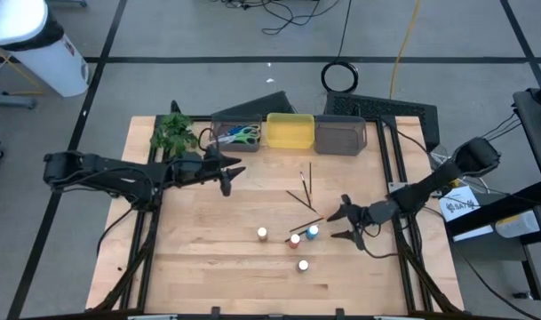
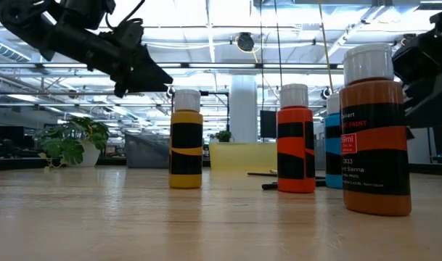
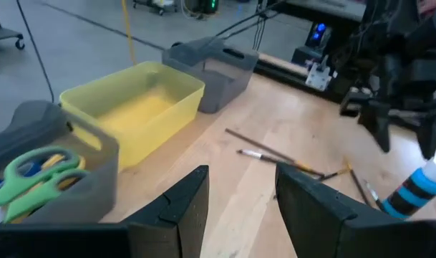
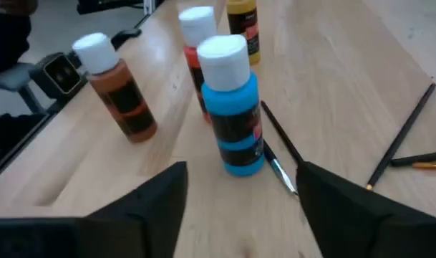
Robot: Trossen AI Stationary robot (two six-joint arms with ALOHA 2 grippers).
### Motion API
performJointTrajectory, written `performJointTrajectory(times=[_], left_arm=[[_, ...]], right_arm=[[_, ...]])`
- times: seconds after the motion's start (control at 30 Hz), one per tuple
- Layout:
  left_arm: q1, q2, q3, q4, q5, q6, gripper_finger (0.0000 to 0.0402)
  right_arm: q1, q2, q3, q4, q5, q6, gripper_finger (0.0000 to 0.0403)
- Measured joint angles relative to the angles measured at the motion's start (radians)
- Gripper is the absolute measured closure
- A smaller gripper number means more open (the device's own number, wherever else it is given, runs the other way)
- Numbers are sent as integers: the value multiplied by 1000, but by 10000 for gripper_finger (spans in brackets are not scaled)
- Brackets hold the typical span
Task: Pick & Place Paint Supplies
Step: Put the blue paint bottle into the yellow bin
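Jaws, right gripper (image 1: 343,223): spread wide, holding nothing, low over the table beside the blue bottle, which stands just ahead of the open gap in the right wrist view.
Jaws, left gripper (image 1: 229,176): parted by a modest gap, nothing between them, raised over the table in front of the bins.
Table (image 1: 208,267): light wooden top, carrying everything listed below.
Yellow bin (image 1: 289,131): middle of the row along the far edge.
Grey bin, right (image 1: 340,135): touching the yellow bin's right side.
Grey bin, left (image 1: 235,136): left of the yellow bin; holds scissors.
Plant (image 1: 173,133): green and leafy, at the far left corner beside the bins.
Scissors (image 3: 33,175): yellow-green handles over blue handles, lying inside the left grey bin.
Brushes (image 1: 303,194): thin dark sticks, scattered loosely on the table between the bins and the bottles.
Blue bottle (image 4: 234,107): upright, white cap, nearest the right gripper.
Red bottle (image 2: 295,139): upright, just beside the blue bottle.
Yellow bottle (image 2: 186,140): upright, left of the red one.
Brown-orange bottle (image 2: 374,131): upright, nearest the table's front edge, apart from the other three.
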Motion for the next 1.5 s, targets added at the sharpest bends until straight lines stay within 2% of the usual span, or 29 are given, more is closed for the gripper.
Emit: performJointTrajectory(times=[0.17, 0.5, 0.73, 0.93, 1.23, 1.37, 1.5], left_arm=[[0, 31, 0, 48, 0, 0, 231], [0, 31, 0, 49, 1, 0, 231], [0, 31, 0, 47, 2, 0, 231], [0, 30, 0, 49, 2, 11, 231], [0, 30, 0, 54, 1, -12, 231], [0, 30, 14, 97, 24, -44, 231], [-2, 33, 108, 78, 85, 27, 231]], right_arm=[[0, 123, 55, 35, 49, -12, 125], [0, 357, 222, 33, 47, -80, 137], [-7, 443, 249, 84, 59, -143, 144], [-23, 447, 249, 93, 77, -156, 187], [-55, 432, 248, 90, 76, -156, 295], [-86, 339, 247, 55, 75, -165, 315], [-153, 186, 264, -79, 74, -222, 313]])
